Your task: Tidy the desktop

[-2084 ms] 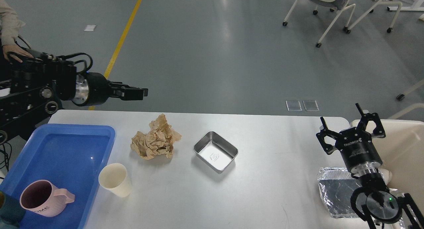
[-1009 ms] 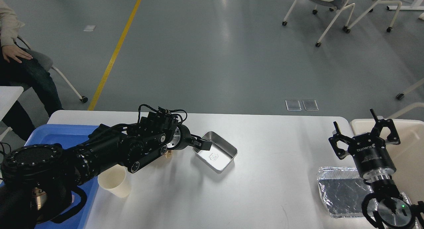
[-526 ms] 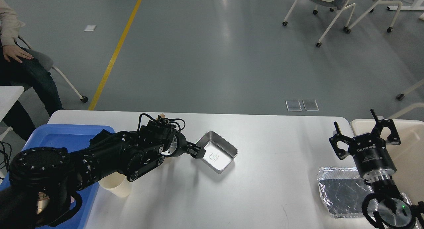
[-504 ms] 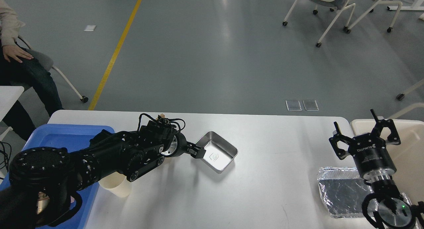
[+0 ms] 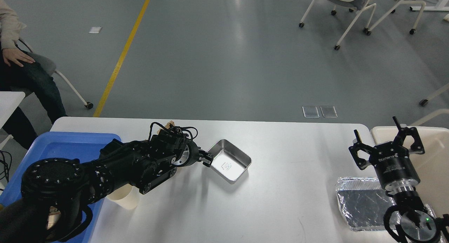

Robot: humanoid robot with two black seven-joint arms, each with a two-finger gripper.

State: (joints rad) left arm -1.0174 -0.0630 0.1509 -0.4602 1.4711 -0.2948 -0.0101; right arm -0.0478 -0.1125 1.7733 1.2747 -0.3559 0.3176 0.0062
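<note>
The desktop [image 5: 280, 186] fills the lower part of the head view, its far edge and both rounded far corners visible against the grey floor. Taking the steel tray [image 5: 228, 161] near the middle of the desktop as reference: the left gripper [image 5: 207, 159] is at its left rim, fingers clenched on that rim, with the tray still flat on the desktop. The left arm stretches away to the lower left of the tray and covers much of that side, hiding most of a crumpled brown paper [image 5: 171, 123], of which only a tip shows. A cream paper cup [image 5: 124, 199] stands lower left of the tray, partly under the arm, just beside the blue tray [image 5: 66, 144] at the desktop's left end. Well to the right of the steel tray the right gripper [image 5: 387, 144] hovers with fingers spread, holding nothing, above a foil sheet [image 5: 361, 204] and beside a cream bin [image 5: 435, 155]. Bare desktop lies between the steel tray and the foil.
</note>
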